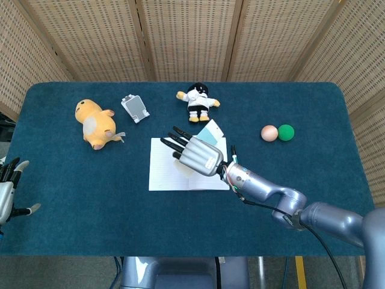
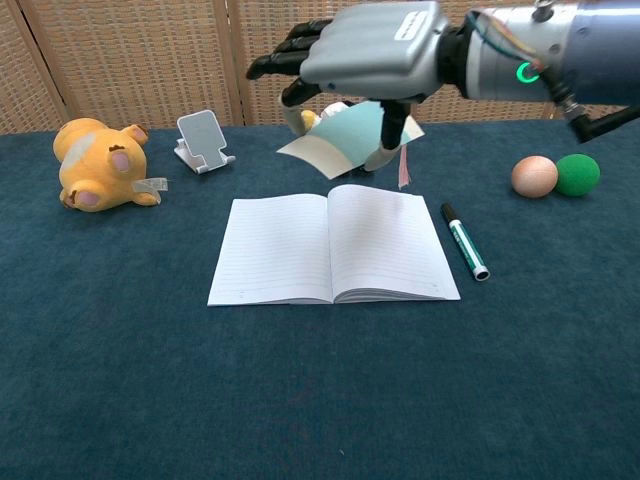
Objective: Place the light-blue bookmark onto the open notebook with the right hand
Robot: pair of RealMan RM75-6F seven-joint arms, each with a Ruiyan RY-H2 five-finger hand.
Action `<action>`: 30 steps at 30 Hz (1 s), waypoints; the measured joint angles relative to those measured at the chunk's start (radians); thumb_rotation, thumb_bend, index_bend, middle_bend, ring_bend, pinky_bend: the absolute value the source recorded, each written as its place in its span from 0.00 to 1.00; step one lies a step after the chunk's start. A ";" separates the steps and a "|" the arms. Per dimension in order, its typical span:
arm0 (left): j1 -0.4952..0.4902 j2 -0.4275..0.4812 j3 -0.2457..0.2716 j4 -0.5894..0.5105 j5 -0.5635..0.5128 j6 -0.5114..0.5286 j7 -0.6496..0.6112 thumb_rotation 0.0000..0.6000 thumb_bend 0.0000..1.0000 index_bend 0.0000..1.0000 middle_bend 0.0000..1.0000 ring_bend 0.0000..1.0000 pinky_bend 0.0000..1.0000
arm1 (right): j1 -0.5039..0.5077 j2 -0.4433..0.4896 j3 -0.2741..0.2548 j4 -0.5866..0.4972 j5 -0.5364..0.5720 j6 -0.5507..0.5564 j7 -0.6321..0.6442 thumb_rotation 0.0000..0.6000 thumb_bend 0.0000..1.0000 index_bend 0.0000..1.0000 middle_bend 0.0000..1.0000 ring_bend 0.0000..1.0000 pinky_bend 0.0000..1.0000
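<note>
My right hand (image 1: pixel 198 155) (image 2: pixel 372 45) hovers above the open notebook (image 1: pixel 168 171) (image 2: pixel 330 245), palm down with the fingers stretched toward the left. It holds the light-blue bookmark (image 1: pixel 209 135) (image 2: pixel 345 138) between thumb and fingers, well above the pages; a small pink tassel hangs from the card. In the head view the hand covers the middle of the notebook. My left hand (image 1: pixel 9 192) sits at the table's left front edge, fingers apart, holding nothing.
A green-and-white marker (image 2: pixel 465 243) lies just right of the notebook. A yellow plush (image 1: pixel 96 123), a phone stand (image 1: pixel 135 108) and a black-and-white doll (image 1: pixel 198 102) line the back. A peach ball (image 1: pixel 269 133) and a green ball (image 1: pixel 286 132) sit far right.
</note>
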 measured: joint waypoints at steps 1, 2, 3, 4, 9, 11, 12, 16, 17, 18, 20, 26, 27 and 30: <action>-0.004 0.000 -0.003 0.002 -0.010 -0.008 0.001 1.00 0.00 0.00 0.00 0.00 0.00 | 0.013 -0.020 -0.005 0.030 -0.014 0.000 0.003 1.00 0.20 0.57 0.00 0.00 0.07; -0.009 0.000 -0.006 0.004 -0.021 -0.017 0.003 1.00 0.00 0.00 0.00 0.00 0.00 | 0.030 -0.047 -0.012 0.071 -0.032 0.002 0.009 1.00 0.20 0.57 0.00 0.00 0.07; -0.013 -0.001 -0.008 0.006 -0.027 -0.021 0.004 1.00 0.00 0.00 0.00 0.00 0.00 | 0.043 -0.067 -0.018 0.100 -0.046 0.004 0.013 1.00 0.20 0.57 0.00 0.00 0.07; -0.014 0.000 -0.009 0.007 -0.030 -0.024 0.005 1.00 0.00 0.00 0.00 0.00 0.00 | 0.054 -0.084 -0.025 0.127 -0.060 0.007 0.018 1.00 0.21 0.57 0.00 0.00 0.07; -0.017 0.004 -0.010 0.004 -0.036 -0.028 -0.001 1.00 0.00 0.00 0.00 0.00 0.00 | 0.121 -0.167 -0.070 0.259 -0.137 0.018 0.026 1.00 0.21 0.57 0.00 0.00 0.08; -0.020 0.005 -0.009 0.003 -0.036 -0.030 -0.001 1.00 0.00 0.00 0.00 0.00 0.00 | 0.149 -0.199 -0.090 0.310 -0.174 0.025 0.016 1.00 0.21 0.57 0.00 0.00 0.09; -0.021 0.005 -0.008 0.003 -0.035 -0.032 -0.001 1.00 0.00 0.00 0.00 0.00 0.00 | 0.162 -0.212 -0.098 0.329 -0.186 0.029 0.011 1.00 0.21 0.57 0.00 0.00 0.09; -0.024 0.007 -0.006 0.003 -0.034 -0.038 -0.003 1.00 0.00 0.00 0.00 0.00 0.00 | 0.203 -0.258 -0.119 0.374 -0.207 0.034 -0.002 1.00 0.21 0.57 0.00 0.00 0.09; -0.025 0.007 -0.005 0.003 -0.033 -0.040 -0.004 1.00 0.00 0.00 0.00 0.00 0.00 | 0.208 -0.264 -0.120 0.380 -0.205 0.027 -0.007 1.00 0.21 0.57 0.00 0.00 0.09; -0.026 0.008 -0.004 0.002 -0.031 -0.041 -0.004 1.00 0.00 0.00 0.00 0.00 0.00 | 0.212 -0.268 -0.122 0.384 -0.204 0.020 -0.013 1.00 0.21 0.57 0.00 0.00 0.09; -0.027 0.009 -0.002 0.001 -0.022 -0.040 -0.006 1.00 0.00 0.00 0.00 0.00 0.00 | 0.224 -0.278 -0.130 0.399 -0.206 0.005 -0.037 1.00 0.21 0.57 0.00 0.00 0.10; -0.029 0.011 0.003 0.006 -0.017 -0.045 -0.019 1.00 0.00 0.00 0.00 0.00 0.00 | 0.254 -0.317 -0.186 0.479 -0.242 -0.012 -0.095 1.00 0.23 0.57 0.00 0.00 0.12; -0.030 0.011 0.003 0.007 -0.018 -0.047 -0.020 1.00 0.00 0.00 0.00 0.00 0.00 | 0.256 -0.322 -0.194 0.489 -0.245 -0.011 -0.096 1.00 0.23 0.57 0.00 0.00 0.12; -0.033 0.012 0.004 0.011 -0.020 -0.052 -0.023 1.00 0.00 0.00 0.00 0.00 0.00 | 0.260 -0.341 -0.220 0.517 -0.252 -0.008 -0.090 1.00 0.23 0.57 0.00 0.00 0.12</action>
